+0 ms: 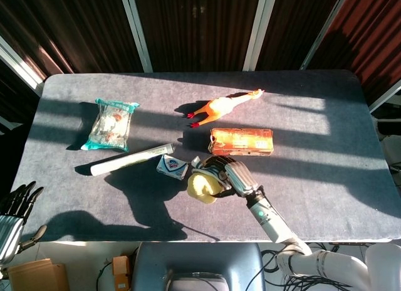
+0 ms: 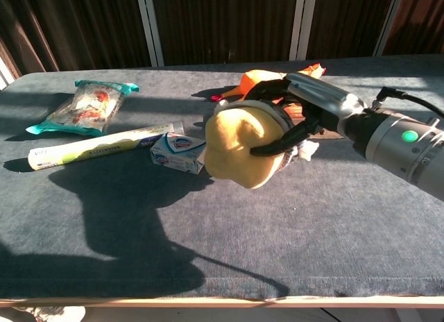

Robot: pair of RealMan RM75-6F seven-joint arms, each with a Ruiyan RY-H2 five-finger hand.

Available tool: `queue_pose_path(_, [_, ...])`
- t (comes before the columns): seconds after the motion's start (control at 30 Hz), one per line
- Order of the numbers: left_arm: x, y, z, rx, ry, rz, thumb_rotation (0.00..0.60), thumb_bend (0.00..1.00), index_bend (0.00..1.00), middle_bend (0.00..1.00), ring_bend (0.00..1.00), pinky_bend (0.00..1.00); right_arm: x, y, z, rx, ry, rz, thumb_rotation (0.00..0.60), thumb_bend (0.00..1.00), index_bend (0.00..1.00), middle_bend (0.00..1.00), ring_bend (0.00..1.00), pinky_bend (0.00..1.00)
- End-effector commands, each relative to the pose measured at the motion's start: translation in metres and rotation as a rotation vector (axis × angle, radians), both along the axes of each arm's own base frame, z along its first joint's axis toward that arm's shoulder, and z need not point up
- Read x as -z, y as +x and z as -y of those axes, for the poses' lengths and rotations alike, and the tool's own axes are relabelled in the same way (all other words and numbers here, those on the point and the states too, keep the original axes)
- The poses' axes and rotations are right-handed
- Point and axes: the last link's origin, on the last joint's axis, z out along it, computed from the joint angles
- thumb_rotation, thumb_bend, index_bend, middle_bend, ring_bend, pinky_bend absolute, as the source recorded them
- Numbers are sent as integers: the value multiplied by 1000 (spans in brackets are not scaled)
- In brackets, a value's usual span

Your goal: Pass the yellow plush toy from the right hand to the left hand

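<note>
My right hand (image 1: 229, 174) (image 2: 295, 121) grips the yellow plush toy (image 1: 202, 186) (image 2: 241, 152) and holds it above the table, near the middle and toward the front. Its fingers wrap over the top and side of the toy. The toy hangs just right of the small white and blue box (image 1: 171, 167) (image 2: 178, 152). My left hand (image 1: 14, 212) shows only at the lower left corner of the head view, above the height of the table, with its fingers spread and nothing in it.
On the grey table (image 1: 326, 159) lie an orange rubber chicken (image 1: 222, 105) (image 2: 258, 79), an orange carton (image 1: 242, 142), a white tube (image 1: 130, 159) (image 2: 104, 146) and a teal snack bag (image 1: 111, 123) (image 2: 85, 107). A grey chair back (image 1: 197, 266) stands at the front edge.
</note>
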Motion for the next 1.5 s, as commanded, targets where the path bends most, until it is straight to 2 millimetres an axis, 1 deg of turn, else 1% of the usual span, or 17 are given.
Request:
queue_pose_path(0.03, [-1,0,0,0,2,3,600,285,104,0,3,147,18,22,2,-21,37,30,600,259,793,607,743,1000])
queue_pose_path(0.13, [-2,0,0,-2,7,10,600,285,105,0,10,147,33,33,1,-23,89,40,600,260,788,607,739,1000])
queue_pose_path(0.2, [-3,-1,0,-4,5,10,600,286,106,0,11,147,43,37,-2,-35,112,25,600,260,761,607,702,986])
queue_pose_path(0.27, [-2,-1,0,-5,-4,9,600,285,107,0,12,147,50,39,-5,-43,139,22,600,260,697,575,625,925])
queue_pose_path(0.33, [-2,-1,0,-7,-7,10,600,285,107,0,13,147,55,40,-8,-39,175,37,600,260,595,489,518,828])
queue_pose_path(0.43, [-3,-1,-1,-8,-7,14,600,285,108,0,14,148,58,39,-11,-44,222,42,600,260,436,353,354,720])
queue_pose_path(0.57, [-3,-2,-1,-11,-5,17,600,286,108,0,14,148,57,32,-13,-70,232,-9,600,258,305,239,184,594])
queue_pose_path(0.63, [-3,-2,-1,-11,-11,14,600,285,108,0,15,148,56,28,-13,-74,235,-26,600,246,244,172,96,481])
queue_pose_path(0.7, [-2,-1,-1,-10,-14,11,600,285,109,0,16,148,53,26,-13,-72,249,-37,600,225,165,82,19,296])
queue_pose_path(0.77, [-1,-1,-1,-8,-18,8,600,284,109,0,17,147,50,23,-12,-69,263,-48,600,200,95,20,0,156])
queue_pose_path(0.8, [0,-1,-1,-8,-20,6,600,284,109,0,17,148,48,23,-11,-70,263,-49,600,183,53,3,0,106])
queue_pose_path(0.87, [0,-1,-2,-10,-22,5,600,283,109,0,18,148,45,22,-10,-73,255,-49,600,148,6,0,0,61])
queue_pose_path(1.03, [1,-1,-3,-16,-24,2,600,284,110,0,19,148,28,20,-14,-106,205,-17,600,82,0,0,0,26])
queue_pose_path(1.13, [2,-1,-3,-18,-27,-1,600,283,109,0,19,148,12,19,-17,-139,167,9,600,61,0,0,0,23])
queue_pose_path(1.33, [3,-1,-4,-21,-30,-6,600,283,109,0,19,148,-30,11,-26,-190,100,31,600,36,0,0,0,5])
queue_pose_path(1.43, [4,-1,-4,-22,-35,-10,600,283,109,0,20,149,-57,-3,-34,-198,70,-8,600,29,0,0,0,0])
queue_pose_path(1.5, [5,-1,-4,-21,-40,-16,600,284,109,0,24,149,-78,-23,-43,-183,40,-100,600,30,0,0,0,0])
